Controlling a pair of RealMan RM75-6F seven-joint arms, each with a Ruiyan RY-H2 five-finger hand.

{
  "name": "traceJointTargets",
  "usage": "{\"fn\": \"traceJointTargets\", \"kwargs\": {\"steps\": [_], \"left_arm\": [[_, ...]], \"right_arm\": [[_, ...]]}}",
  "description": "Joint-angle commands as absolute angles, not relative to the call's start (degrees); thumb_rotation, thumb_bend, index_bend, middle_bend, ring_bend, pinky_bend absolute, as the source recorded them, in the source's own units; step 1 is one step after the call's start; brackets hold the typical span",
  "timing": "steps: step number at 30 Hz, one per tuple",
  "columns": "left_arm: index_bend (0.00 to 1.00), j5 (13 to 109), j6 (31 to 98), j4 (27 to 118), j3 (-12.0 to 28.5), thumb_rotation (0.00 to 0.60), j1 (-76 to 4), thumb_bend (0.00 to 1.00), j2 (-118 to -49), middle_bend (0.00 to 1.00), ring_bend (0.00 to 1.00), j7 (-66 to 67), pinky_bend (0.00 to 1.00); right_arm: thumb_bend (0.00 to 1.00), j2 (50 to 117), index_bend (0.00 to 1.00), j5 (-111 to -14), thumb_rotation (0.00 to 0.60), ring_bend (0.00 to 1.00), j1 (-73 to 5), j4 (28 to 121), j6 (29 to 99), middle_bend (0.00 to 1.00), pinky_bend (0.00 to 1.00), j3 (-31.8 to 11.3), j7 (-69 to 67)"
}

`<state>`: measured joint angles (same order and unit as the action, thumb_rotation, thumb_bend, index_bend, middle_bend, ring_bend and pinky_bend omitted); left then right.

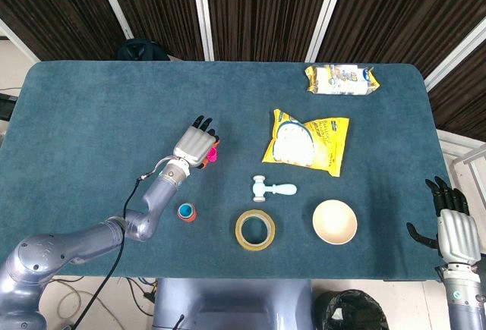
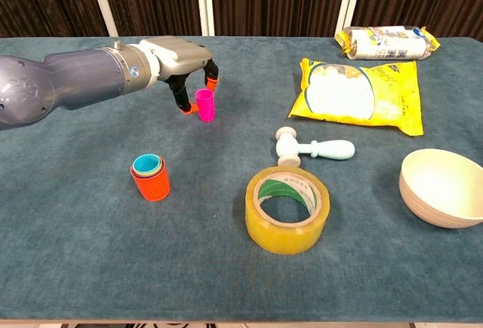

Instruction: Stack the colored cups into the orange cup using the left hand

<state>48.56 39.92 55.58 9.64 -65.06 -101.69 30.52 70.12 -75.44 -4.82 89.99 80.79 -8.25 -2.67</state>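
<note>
The orange cup (image 2: 152,182) stands upright near the table's front left, with smaller cups nested in it, a blue one innermost; in the head view the orange cup (image 1: 186,212) is small. A pink cup (image 2: 204,105) stands upright on the cloth further back. My left hand (image 2: 181,60) arches over the pink cup (image 1: 213,154), with one finger behind it and the thumb touching its left side. The cup's base rests on the table. My right hand (image 1: 454,224) hangs beyond the table's right edge, fingers spread, holding nothing.
A roll of yellow tape (image 2: 287,209) lies front centre, with a toy hammer (image 2: 311,148) behind it. A cream bowl (image 2: 444,186) sits at the right. A yellow snack bag (image 2: 364,93) and a smaller packet (image 2: 386,42) lie at the back right.
</note>
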Motion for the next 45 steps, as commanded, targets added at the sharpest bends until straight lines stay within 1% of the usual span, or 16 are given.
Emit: {"fn": "traceJointTargets", "kwargs": {"steps": [1,8,15,20,24,28,29,32,35,39,45], "left_arm": [[0.45,48.6,39.9,55.6,9.7,0.6,-65.1,0.31,-101.7,0.29,0.0,30.6,0.05],[0.47,48.9,40.0,55.7,9.8,0.6,-65.2,0.36,-101.9,0.31,0.0,31.2,0.05],[0.48,48.7,40.5,56.3,10.3,0.6,-65.1,0.37,-101.6,0.31,0.0,31.7,0.05],[0.48,49.1,42.0,60.7,11.2,0.6,-64.7,0.37,-98.8,0.31,0.0,31.6,0.05],[0.47,49.9,44.6,69.3,11.6,0.6,-63.8,0.37,-93.1,0.31,0.0,32.6,0.05],[0.47,49.5,46.5,79.8,12.0,0.6,-61.7,0.36,-86.1,0.31,0.0,32.3,0.05],[0.47,49.1,46.6,83.5,11.7,0.6,-61.0,0.36,-83.4,0.31,0.0,32.3,0.05],[0.47,48.7,46.4,90.2,11.0,0.6,-59.7,0.36,-77.9,0.31,0.0,32.2,0.05],[0.47,50.5,47.2,97.4,10.0,0.6,-57.5,0.36,-71.8,0.31,0.0,30.9,0.05],[0.47,54.7,48.2,104.3,8.5,0.6,-54.0,0.36,-65.7,0.31,0.0,27.4,0.05],[0.47,63.0,49.4,109.0,4.9,0.6,-49.1,0.36,-59.6,0.31,0.0,22.8,0.05]], "right_arm": [[0.32,70.2,0.1,-75.5,0.6,0.1,-4.9,89.9,80.7,0.05,0.0,-8.3,-2.7],[0.32,70.0,0.1,-75.6,0.6,0.1,-4.8,90.1,80.8,0.05,0.0,-8.2,-3.0],[0.32,69.9,0.11,-75.6,0.6,0.1,-4.7,90.3,81.1,0.05,0.0,-8.3,-2.9],[0.32,69.8,0.11,-75.7,0.6,0.1,-4.7,90.4,81.1,0.05,0.0,-8.3,-3.1],[0.32,69.8,0.11,-75.9,0.6,0.1,-4.7,90.5,81.2,0.05,0.0,-8.2,-3.2],[0.32,69.7,0.11,-76.2,0.6,0.1,-4.6,90.7,81.3,0.05,0.0,-8.1,-3.1],[0.32,69.7,0.11,-76.4,0.6,0.1,-4.6,90.9,81.4,0.05,0.0,-8.0,-3.0],[0.32,69.6,0.11,-76.7,0.6,0.1,-4.5,91.3,81.7,0.05,0.0,-7.9,-2.8],[0.32,69.6,0.11,-77.1,0.6,0.1,-4.5,91.7,82.0,0.05,0.0,-7.7,-2.4],[0.32,69.5,0.11,-77.3,0.6,0.1,-4.4,92.1,82.2,0.05,0.0,-7.7,-2.2],[0.32,69.6,0.11,-77.3,0.6,0.1,-4.4,92.1,82.1,0.05,0.0,-7.6,-2.0]]}}
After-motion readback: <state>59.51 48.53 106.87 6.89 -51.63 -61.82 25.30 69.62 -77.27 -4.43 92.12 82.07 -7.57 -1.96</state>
